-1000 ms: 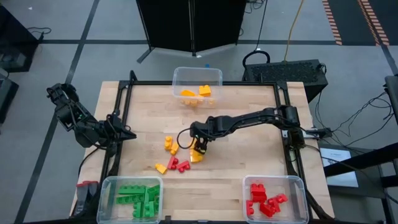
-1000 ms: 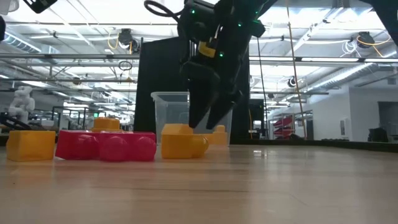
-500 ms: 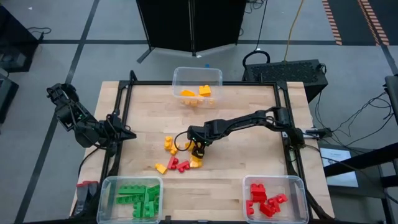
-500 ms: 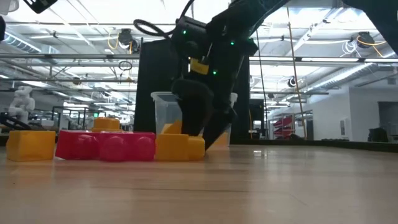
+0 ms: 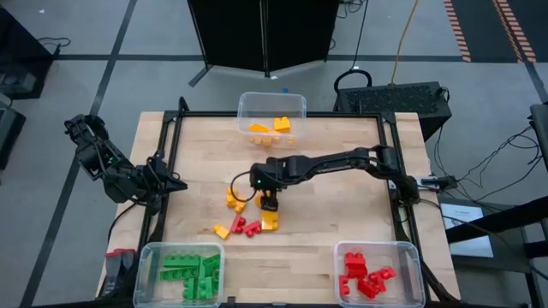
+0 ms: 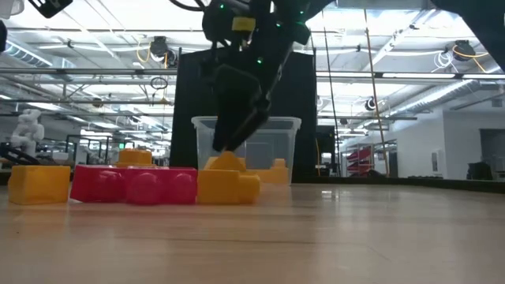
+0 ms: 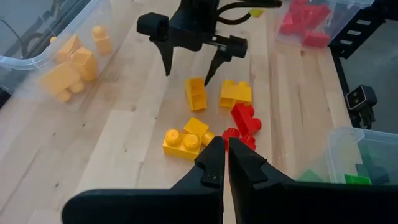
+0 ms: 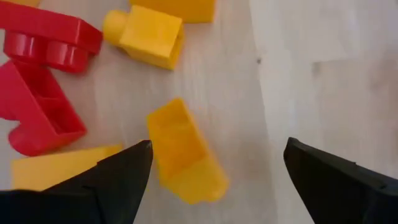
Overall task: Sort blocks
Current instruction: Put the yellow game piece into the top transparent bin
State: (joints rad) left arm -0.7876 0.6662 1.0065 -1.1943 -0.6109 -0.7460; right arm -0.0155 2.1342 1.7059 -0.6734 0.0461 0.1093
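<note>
Loose blocks lie mid-table: a yellow pair [image 5: 233, 199], a yellow block [image 5: 271, 221], red blocks [image 5: 245, 227] and another yellow block [image 5: 222, 231]. My right gripper [image 5: 266, 198] hangs open over this cluster, pointing steeply down. Its fingertips stand on either side of a small yellow block [image 8: 183, 152] that lies on the wood, also seen in the left wrist view [image 7: 195, 93], and they stay apart from it. At the table's left edge my left gripper [image 5: 175, 184] waits, shut and holding nothing [image 7: 224, 155].
A clear bin with yellow blocks [image 5: 271, 115] stands at the far edge. A bin of green blocks [image 5: 180, 272] is at the near left and a bin of red blocks [image 5: 378, 272] at the near right. Bare wood lies right of the cluster.
My right gripper has gone a little toward the table's left and far side, risen slightly and rolled about its own axis, staying open. The yellow block beside the red blocks has tipped flat and slid closer to them.
</note>
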